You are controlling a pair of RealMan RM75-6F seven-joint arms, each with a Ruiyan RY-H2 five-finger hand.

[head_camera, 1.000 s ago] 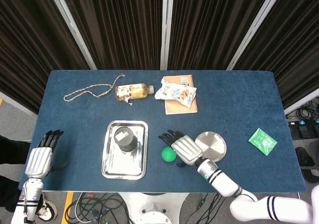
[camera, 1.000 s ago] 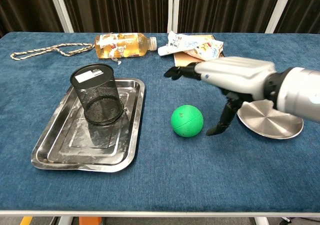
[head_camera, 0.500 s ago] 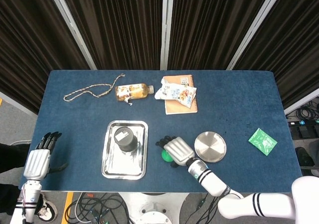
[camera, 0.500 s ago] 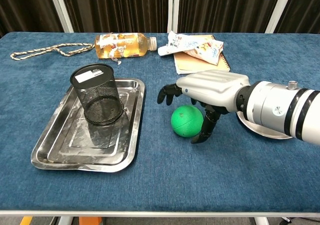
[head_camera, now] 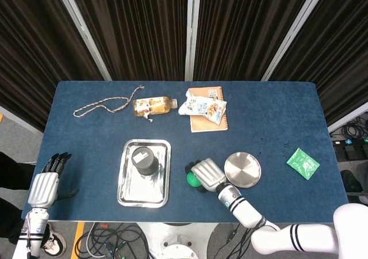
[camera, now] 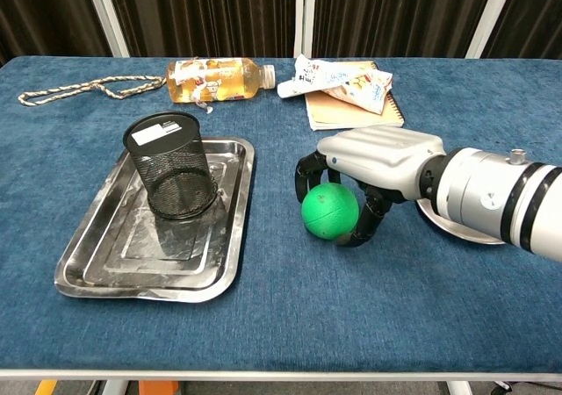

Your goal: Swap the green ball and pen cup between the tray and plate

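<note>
The right hand arches over the green ball, fingers curled around it, grip not yet sure. The ball rests on the surface, tray at 9 o'clock.

Blue table: tray, plate, green ball, bottle, rope.

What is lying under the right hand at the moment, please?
The green ball sits on the table beneath the right hand, whose fingers curl around it. The ball's far side is hidden, so contact there cannot be seen.
</note>
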